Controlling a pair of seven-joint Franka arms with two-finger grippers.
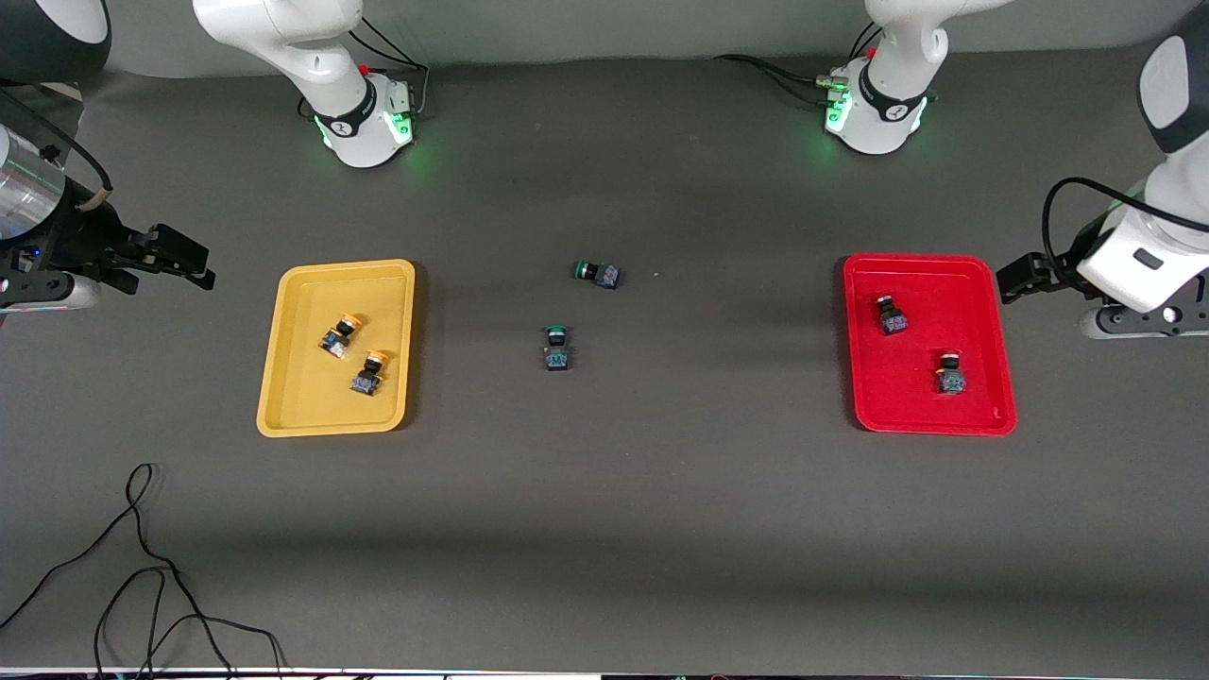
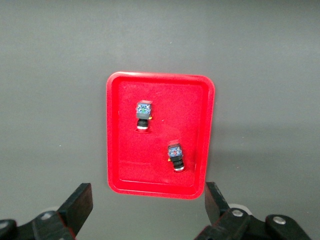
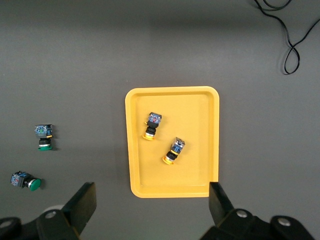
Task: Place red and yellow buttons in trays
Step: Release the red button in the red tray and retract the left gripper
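lying inside the yellow tray [image 1: 283, 378], two yellow buttons [image 1: 340, 334]; two red buttons [image 1: 892, 315] in the red tray [image 1: 982, 416]. left claw [image 2: 149, 200] and right claw [image 3: 152, 200], both spread, hang over the surface's [image 1: 661, 529] sides.

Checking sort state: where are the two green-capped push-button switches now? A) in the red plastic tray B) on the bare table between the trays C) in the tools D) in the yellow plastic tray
B: both green-capped push-button switches lie on the dark table, between the yellow plastic tray and the red plastic tray.
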